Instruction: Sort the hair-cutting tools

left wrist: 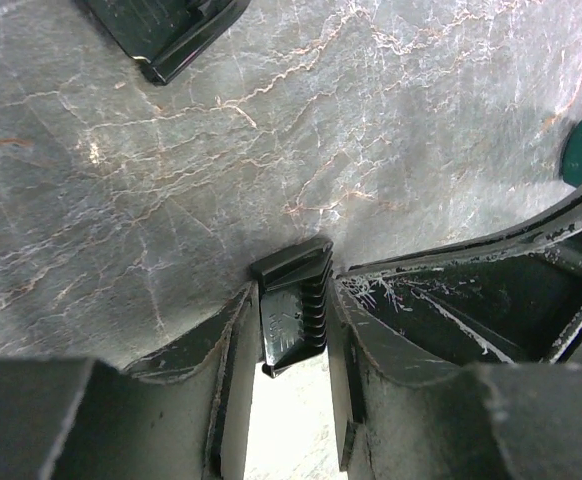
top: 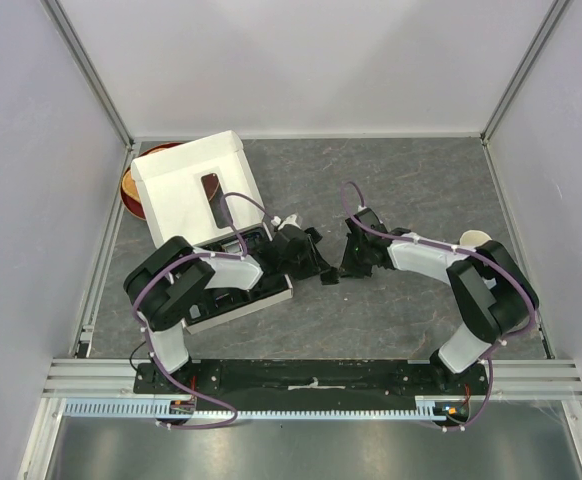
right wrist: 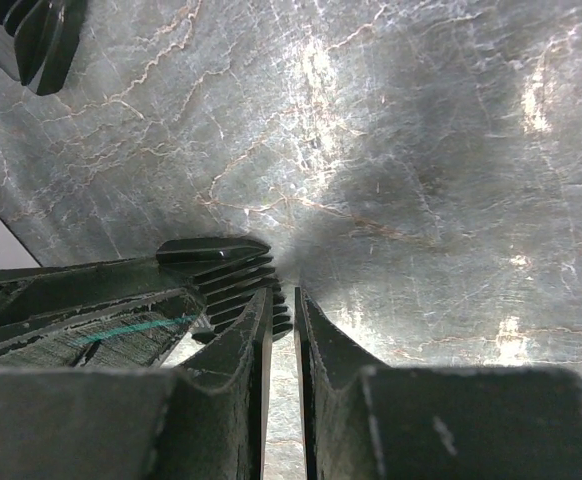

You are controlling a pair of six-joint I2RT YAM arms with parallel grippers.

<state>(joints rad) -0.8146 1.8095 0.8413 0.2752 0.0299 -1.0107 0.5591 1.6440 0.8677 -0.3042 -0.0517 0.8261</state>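
Note:
My left gripper (left wrist: 291, 335) is partly open around a small black comb guard (left wrist: 293, 300), just above the grey table; the gripper shows in the top view (top: 316, 262) at the middle. My right gripper (right wrist: 283, 305) faces it from the right (top: 351, 262), its jaws nearly together with nothing between them. Its left finger rests beside the same guard (right wrist: 226, 270). A second black comb guard (right wrist: 31, 40) lies on the table farther off. The clipper, brush and cord are hidden or out of view.
A white cardboard box (top: 186, 185) stands at the back left, with its black tray (top: 261, 290) mostly under my left arm. A reddish bowl (top: 128, 190) sits behind the box. A pale cup (top: 474, 238) stands by my right arm. Another black piece (left wrist: 161, 30) lies ahead of the left gripper.

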